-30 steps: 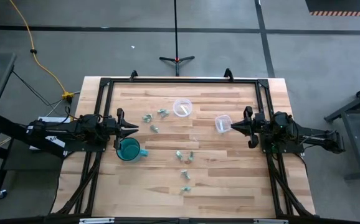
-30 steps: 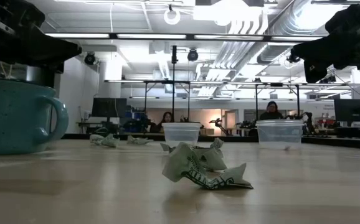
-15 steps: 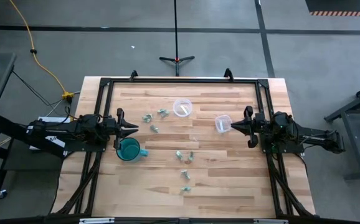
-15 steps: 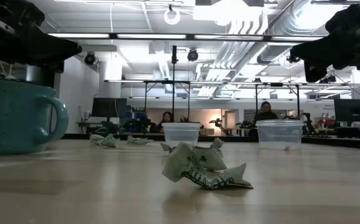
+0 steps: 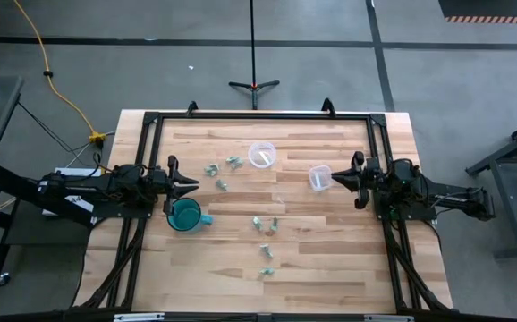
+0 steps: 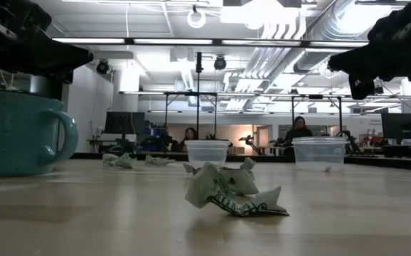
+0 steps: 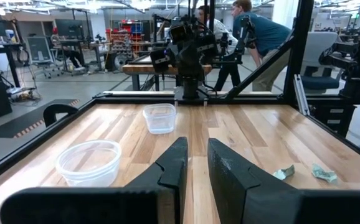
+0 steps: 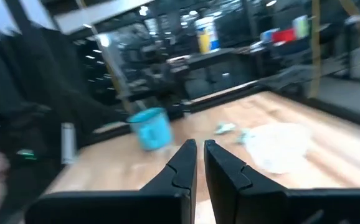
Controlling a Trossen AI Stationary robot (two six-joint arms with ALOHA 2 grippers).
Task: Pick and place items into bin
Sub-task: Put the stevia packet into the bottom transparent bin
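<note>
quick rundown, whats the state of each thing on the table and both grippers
left gripper: part open, empty, above the table just behind the teal mug
right gripper: nearly shut, empty, beside the square clear cup
teal mug: upright
round clear cup: upright, looks empty
square clear cup: upright
crumpled pieces: loose on the table, none in a cup that I can see

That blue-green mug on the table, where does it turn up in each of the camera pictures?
High view: the teal mug sits on the table's left side, just by the left tool.
Low view: it fills the far left edge, handle toward the middle.
Left wrist view: not in the picture.
Right wrist view: small and blurred, left of centre, across the table.
Shared landmark: the round clear cup, also at and.
</note>
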